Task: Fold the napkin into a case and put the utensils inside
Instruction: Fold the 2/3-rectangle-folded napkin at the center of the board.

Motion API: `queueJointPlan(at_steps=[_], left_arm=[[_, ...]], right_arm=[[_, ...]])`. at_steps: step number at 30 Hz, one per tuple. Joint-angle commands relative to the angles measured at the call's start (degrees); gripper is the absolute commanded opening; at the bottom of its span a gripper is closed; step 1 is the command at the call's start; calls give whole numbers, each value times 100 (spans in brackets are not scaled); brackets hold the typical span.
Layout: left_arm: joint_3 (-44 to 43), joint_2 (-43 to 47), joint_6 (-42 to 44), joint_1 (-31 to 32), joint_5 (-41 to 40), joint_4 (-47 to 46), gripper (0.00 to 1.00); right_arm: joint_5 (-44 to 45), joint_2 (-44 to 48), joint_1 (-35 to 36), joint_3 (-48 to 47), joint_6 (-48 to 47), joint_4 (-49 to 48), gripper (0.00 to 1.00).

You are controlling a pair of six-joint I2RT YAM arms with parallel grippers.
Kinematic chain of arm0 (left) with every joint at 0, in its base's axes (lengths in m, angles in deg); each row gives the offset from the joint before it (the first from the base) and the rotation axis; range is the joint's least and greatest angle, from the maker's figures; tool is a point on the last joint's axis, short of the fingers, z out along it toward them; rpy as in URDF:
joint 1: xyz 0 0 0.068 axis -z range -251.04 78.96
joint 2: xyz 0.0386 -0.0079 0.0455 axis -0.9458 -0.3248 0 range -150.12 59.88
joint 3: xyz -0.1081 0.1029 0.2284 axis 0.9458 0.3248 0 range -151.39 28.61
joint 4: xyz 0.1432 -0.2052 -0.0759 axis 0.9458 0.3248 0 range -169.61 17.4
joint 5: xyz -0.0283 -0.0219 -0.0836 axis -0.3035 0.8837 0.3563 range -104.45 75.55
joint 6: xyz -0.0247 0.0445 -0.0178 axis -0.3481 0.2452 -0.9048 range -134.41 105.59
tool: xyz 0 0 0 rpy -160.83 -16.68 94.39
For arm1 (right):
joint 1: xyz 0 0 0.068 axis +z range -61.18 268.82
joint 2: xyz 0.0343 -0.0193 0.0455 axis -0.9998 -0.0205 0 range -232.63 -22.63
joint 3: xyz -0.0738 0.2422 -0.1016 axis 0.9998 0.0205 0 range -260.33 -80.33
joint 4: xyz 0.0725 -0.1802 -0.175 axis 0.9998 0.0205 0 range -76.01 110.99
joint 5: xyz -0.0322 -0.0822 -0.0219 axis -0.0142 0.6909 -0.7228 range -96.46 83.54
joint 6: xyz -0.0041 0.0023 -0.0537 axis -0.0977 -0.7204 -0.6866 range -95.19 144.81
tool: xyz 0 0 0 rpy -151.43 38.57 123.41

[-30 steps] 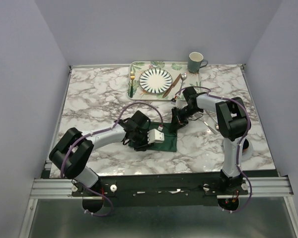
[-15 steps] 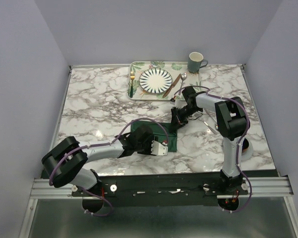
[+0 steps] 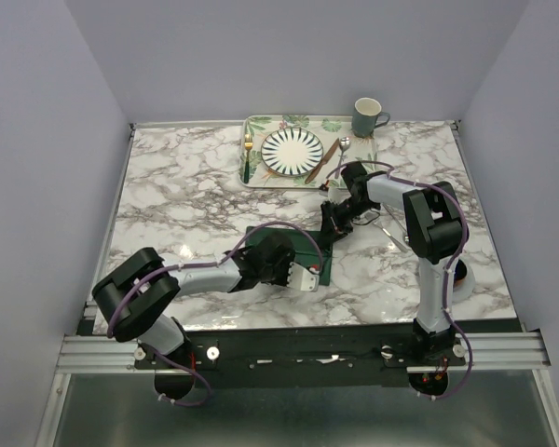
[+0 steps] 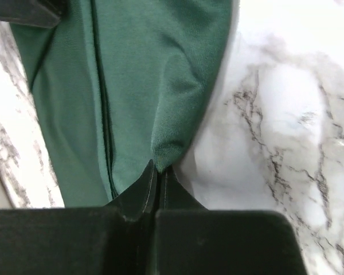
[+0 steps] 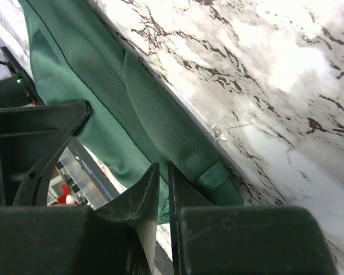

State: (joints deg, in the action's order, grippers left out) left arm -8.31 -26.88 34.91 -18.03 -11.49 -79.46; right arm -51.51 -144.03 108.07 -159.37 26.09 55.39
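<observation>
1. Marble counter (image 3: 168,186).
2. Napkin (image 4: 152,69) lay just 6 o'clock of ctr, partly folded.
3. Tray (image 3: 256,124) sat at 12 o'clock edge w/ plate (image 3: 293,151).
4. Fork (image 3: 248,149) lay at plate's 9; knife (image 3: 324,160) & spoon (image 3: 343,147) at 3.
5. L end effector (image 4: 159,169) was clamped on napkin's 5 o'clock edge.
6. R end effector (image 5: 163,169) pinched its 1 o'clock corner.

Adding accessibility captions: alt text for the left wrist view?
The left gripper has its jaws shut on a pinched edge of the dark green napkin, which lies on the white, dark-veined marble table.
</observation>
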Motion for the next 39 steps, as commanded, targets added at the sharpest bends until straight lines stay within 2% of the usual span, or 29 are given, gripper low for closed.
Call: queueJointPlan(at_steps=[1,2,5,8,13,20,27,39], left_arm=[[-270,10,-238,-28,1108,1757,0],[-332,62,-317,-37,1502,1909,0],[-631,116,-651,-151,2014,2481,0],[-991,-68,-932,-501,2594,2868,0],[-1869,-753,-1039,-1291,3673,3710,0],[-2968,-1729,-906,-1916,4712,4793,0],[-3619,-2213,-1319,-2268,5117,5048,0],[-3936,-2846,-1969,-2559,5531,5206,0]], right_arm=[[920,-209,71,117,-426,-1,20],[902,-173,71,144,-444,8,20],[876,-16,71,257,-585,34,20],[841,55,71,346,-708,51,20],[832,12,71,302,-822,78,20],[911,-94,79,179,-936,104,19],[946,-120,106,135,-963,113,19],[929,-33,167,109,-1253,210,20]])
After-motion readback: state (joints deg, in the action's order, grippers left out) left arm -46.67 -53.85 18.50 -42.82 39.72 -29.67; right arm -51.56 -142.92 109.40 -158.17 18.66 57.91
